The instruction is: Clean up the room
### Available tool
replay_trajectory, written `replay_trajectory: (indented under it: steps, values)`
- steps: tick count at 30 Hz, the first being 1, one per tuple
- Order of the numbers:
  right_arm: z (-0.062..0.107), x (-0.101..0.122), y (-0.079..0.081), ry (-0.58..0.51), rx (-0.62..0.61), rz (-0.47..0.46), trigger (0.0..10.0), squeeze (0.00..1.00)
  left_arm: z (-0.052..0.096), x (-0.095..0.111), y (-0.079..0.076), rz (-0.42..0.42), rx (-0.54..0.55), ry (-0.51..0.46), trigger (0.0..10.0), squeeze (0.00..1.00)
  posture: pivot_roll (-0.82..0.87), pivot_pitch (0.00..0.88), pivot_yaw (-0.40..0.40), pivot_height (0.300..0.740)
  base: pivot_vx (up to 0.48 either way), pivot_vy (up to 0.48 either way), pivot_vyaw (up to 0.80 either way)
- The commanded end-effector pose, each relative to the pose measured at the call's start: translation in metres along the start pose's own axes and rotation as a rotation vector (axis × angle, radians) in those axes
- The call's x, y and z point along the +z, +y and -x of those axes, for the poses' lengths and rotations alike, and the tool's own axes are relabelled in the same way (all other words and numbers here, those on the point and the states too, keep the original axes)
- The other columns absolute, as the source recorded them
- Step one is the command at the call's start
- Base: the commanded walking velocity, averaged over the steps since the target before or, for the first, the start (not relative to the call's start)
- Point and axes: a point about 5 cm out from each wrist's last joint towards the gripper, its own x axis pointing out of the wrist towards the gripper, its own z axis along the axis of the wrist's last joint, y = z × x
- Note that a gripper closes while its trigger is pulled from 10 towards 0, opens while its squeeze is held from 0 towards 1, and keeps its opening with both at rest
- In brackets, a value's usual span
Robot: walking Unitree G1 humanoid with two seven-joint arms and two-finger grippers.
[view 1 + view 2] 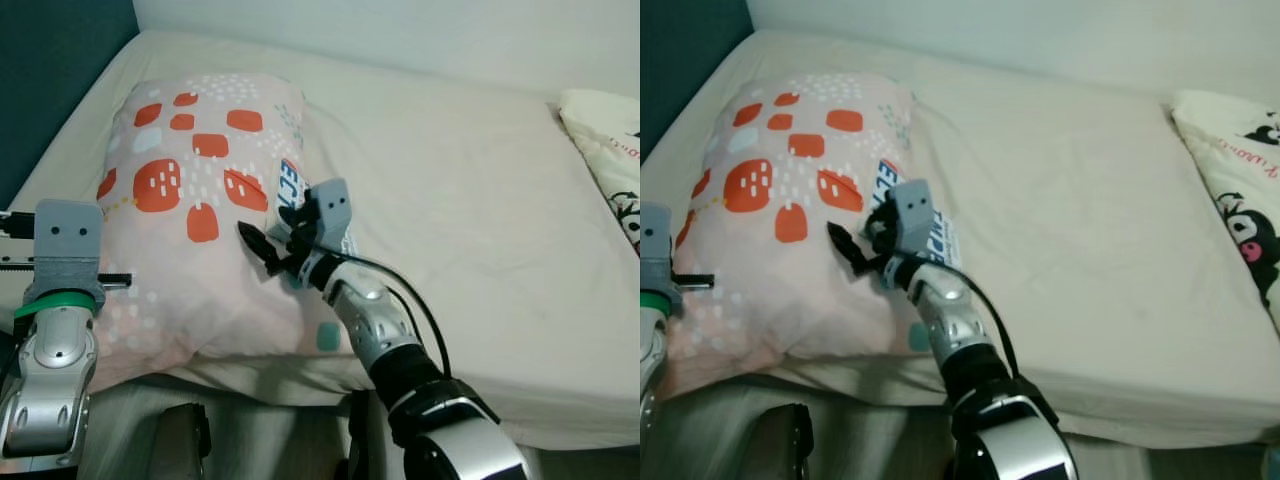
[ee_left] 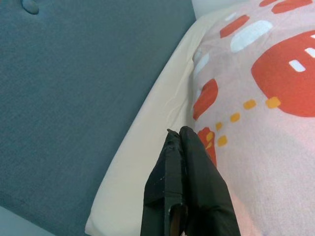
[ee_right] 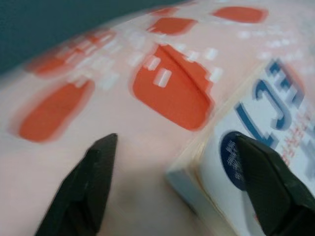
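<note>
**A:** Start big. Where does everything sit?

**B:** A bed (image 1: 480, 200) with a cream sheet carries a large pink pillow (image 1: 190, 210) with orange patches, at the end next to the dark teal headboard (image 2: 74, 98). On the pillow's inner edge, toward the middle of the bed, lies a flat white book (image 3: 256, 147) with blue print. A second, cartoon-printed pillow (image 1: 1230, 190) lies well apart at the far right.

**A:** Which arm is nearer the book?

**B:** The right one, clearly. The right gripper (image 1: 270, 248) hovers over the pillow with its wrist above the book. The left gripper (image 2: 184, 152) sits off at the pillow's outer edge, beside the headboard.

**A:** And the relation the grab turns on?

**B:** In the right wrist view the jaws stand wide apart and hold nothing. One finger is over bare pillow, the other is over the book's cover, and the book's near corner lies between them. I'd judge they need to straddle the book's edge, then close across its thin side. The book's long axis seems to run along the pillow's edge, though the arm hides much of it.

**A:** The left jaws?

**B:** Pressed together, empty.

**A:** Any writing?

**B:** Large blue letters, perhaps "EC", plus a blue round mark and small red print too blurred to read.
</note>
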Motion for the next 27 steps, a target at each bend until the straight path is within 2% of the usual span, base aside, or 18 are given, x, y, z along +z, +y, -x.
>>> replay_trajectory:
  steps: [1,2,4,11,12,13,15,17,22,27]
  values:
    - [0.001,-0.007,0.007,0.022,-0.043,0.066,10.0,0.0,0.002,-0.004,-0.002,0.001,-0.009,0.023,10.0,0.0,0.18,0.181,-0.042,0.546,0.0,0.0,0.0]
    - [0.0,-0.003,0.003,0.02,-0.083,0.11,10.0,0.0,0.003,-0.004,-0.003,0.002,-0.009,0.024,10.0,0.0,0.18,0.181,-0.043,0.546,0.0,0.0,0.0]
    - [-0.001,-0.001,-0.001,0.027,-0.119,0.137,10.0,0.0,0.003,-0.004,-0.003,0.004,-0.009,0.025,10.0,0.0,0.18,0.181,-0.044,0.546,0.0,0.0,0.0]
    - [-0.001,-0.004,-0.008,0.057,-0.166,0.12,10.0,0.0,0.003,-0.004,-0.004,0.006,-0.009,0.026,10.0,0.0,0.19,0.181,-0.046,0.546,0.0,0.0,0.0]
    - [0.002,-0.008,-0.02,0.082,-0.264,0.127,10.0,0.0,0.004,-0.004,-0.004,0.007,-0.009,0.028,10.0,0.0,0.19,0.183,-0.046,0.546,0.0,0.0,0.0]
    - [0.004,-0.009,-0.025,0.091,-0.311,0.137,10.0,0.0,0.004,-0.005,-0.004,0.007,-0.009,0.028,10.0,0.0,0.19,0.183,-0.046,0.546,0.0,0.0,0.0]
    - [0.005,-0.011,-0.03,0.1,-0.35,0.139,10.0,0.0,0.004,-0.005,-0.004,0.007,-0.009,0.029,10.0,0.0,0.19,0.183,-0.046,0.546,0.0,0.0,0.0]
    - [0.009,-0.015,-0.039,0.128,-0.423,0.207,10.0,0.0,0.004,-0.006,-0.004,0.005,-0.012,0.032,10.0,0.0,0.19,0.183,-0.046,0.546,0.0,0.0,0.0]
    - [0.014,-0.019,-0.046,0.152,-0.479,0.287,10.0,0.0,0.004,-0.005,-0.004,0.004,-0.013,0.032,10.0,0.0,0.19,0.186,-0.043,0.546,0.0,0.0,0.0]
    - [0.016,-0.028,-0.04,0.183,-0.427,0.348,10.0,0.0,0.004,-0.006,-0.005,0.003,-0.016,0.033,10.0,0.0,0.19,0.186,-0.041,0.546,0.0,0.0,0.0]
